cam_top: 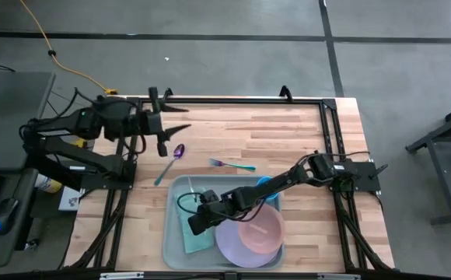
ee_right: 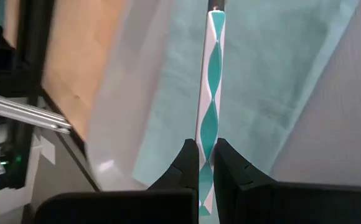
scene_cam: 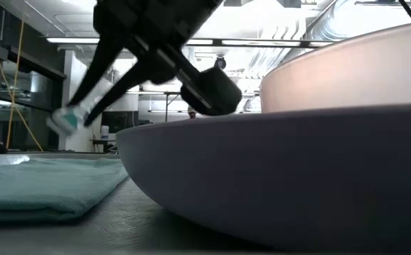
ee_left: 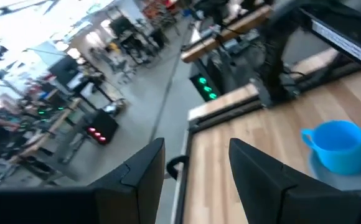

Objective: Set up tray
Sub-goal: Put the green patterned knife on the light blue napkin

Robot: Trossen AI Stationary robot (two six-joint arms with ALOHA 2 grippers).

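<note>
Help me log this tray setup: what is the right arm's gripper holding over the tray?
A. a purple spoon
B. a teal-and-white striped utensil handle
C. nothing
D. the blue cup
B: in the right wrist view the right gripper has its jaws shut on a teal-and-white striped handle, held above the teal cloth in the tray.

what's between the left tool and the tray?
High view: a purple spoon lies on the bare wood between the left tool and the tray, nearer the tool. The fork lies off to the side.
</note>
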